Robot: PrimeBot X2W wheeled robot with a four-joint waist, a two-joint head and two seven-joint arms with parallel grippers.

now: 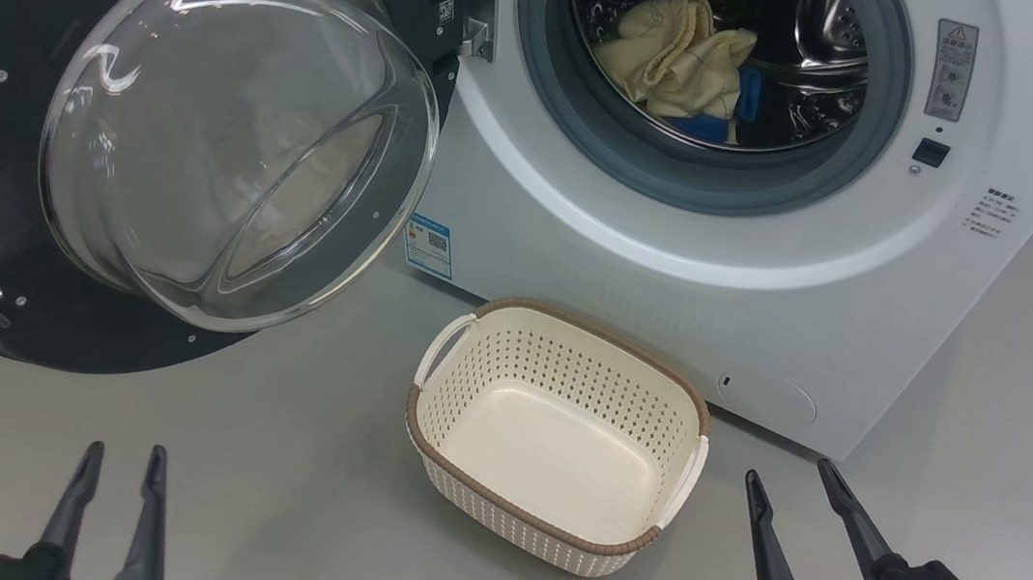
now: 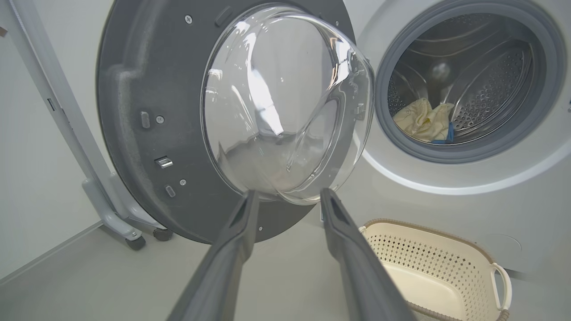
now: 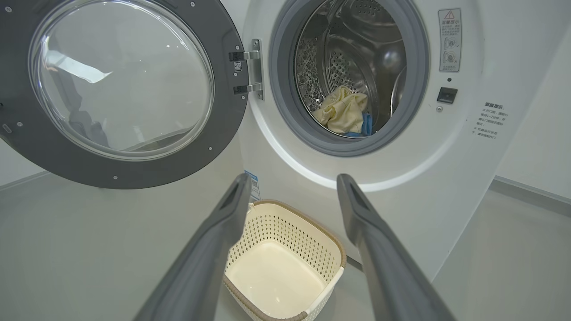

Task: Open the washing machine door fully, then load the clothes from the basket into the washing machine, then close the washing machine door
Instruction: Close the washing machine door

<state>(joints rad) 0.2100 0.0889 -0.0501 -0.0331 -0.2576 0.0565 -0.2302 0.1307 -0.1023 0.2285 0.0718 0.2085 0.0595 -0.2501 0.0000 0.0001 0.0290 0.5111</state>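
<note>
I am judging the loading done: the clothes (image 1: 674,55) are lying in the drum (image 1: 828,34) of the washer (image 1: 625,273) at twelve o'clock, and the basket (image 1: 492,506) is sitting bare on the floor (image 1: 260,494) at six. The door (image 1: 233,131) is hanging wide at ten o'clock. The left pincer (image 1: 127,450) and right pincer (image 1: 788,470) are hovering spread, pinching nothing. Next I am planning to swing the door shut, pushing its dark rim with the left pincer.

head view: high, tilted steeply down at the basket (image 1: 557,363) before the washing machine (image 1: 634,284). left and right wrist views: low, near the floor (image 2: 111,276), facing the washing machine door (image 2: 134,111) and drum mouth (image 3: 352,62). all three share these.
</note>
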